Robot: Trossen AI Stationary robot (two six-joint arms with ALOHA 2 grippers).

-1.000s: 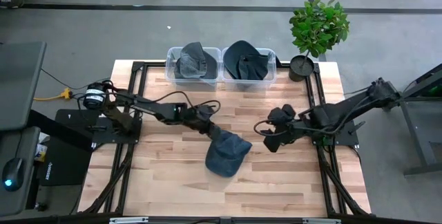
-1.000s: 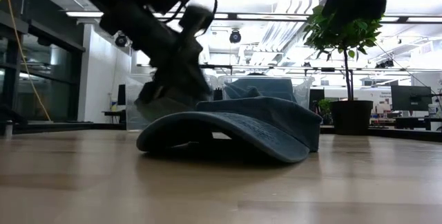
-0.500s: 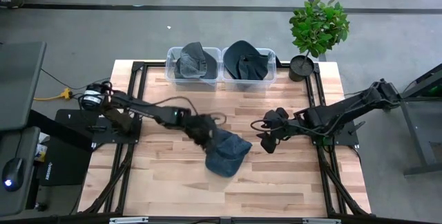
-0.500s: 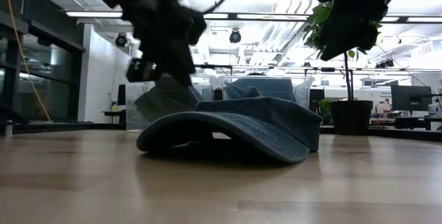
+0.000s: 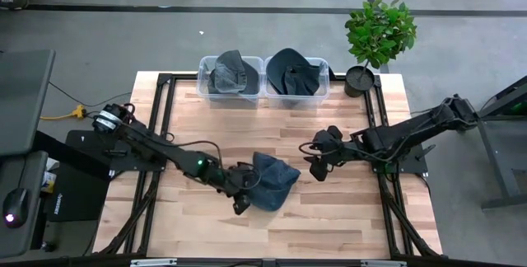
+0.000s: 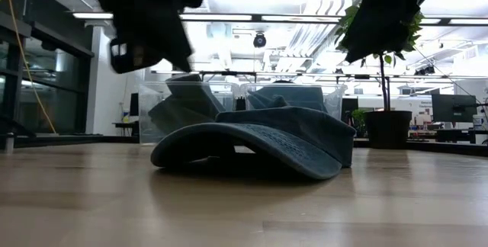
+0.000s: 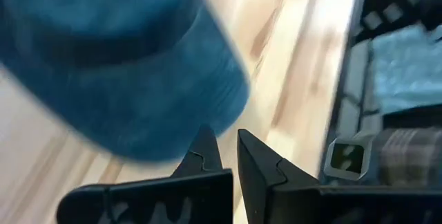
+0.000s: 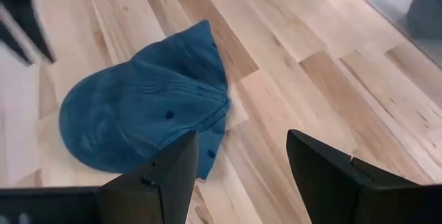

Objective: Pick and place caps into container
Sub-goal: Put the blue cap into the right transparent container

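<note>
High view: left arm stretched long & low across the tabletop (image 5: 329,217) from its base at the left edge, running diagonally twd centre. Left claw (image 5: 240,194) sits at the near-left edge of a dark blue cap (image 5: 272,181); can't tell from here if it touches. Cap lies on the wood, about mid-tabletop. Right arm reaches in from the right side, elbow bent, right claw (image 5: 314,159) held just right of the cap, apart from it. At the far edge, two clear bins side by side: left bin (image 5: 204,86) w/ a grey-blue cap (image 5: 230,73), right bin (image 5: 323,87) w/ a darker cap (image 5: 292,71). Potted plant (image 5: 379,32) at far right corner.

Low view: cap on the wood (image 6: 259,146) flat on the surface, brim curved down twd camera. Dark blurred arm body hangs above it at upper left, another at upper right; neither touches the cap here. Bins (image 6: 229,102) behind, plant (image 6: 385,87) to the right.

Left wrist view: fingers (image 7: 259,165) nearly together, only a thin slit btwn them, nothing held. Blue cap (image 7: 138,65) fills the space just past the tips, blurred.

Right wrist view: fingers (image 8: 324,169) spread wide, empty. Cap (image 8: 145,113) lies on the planks ahead, crown & brim both visible, well beyond the tips.
</note>
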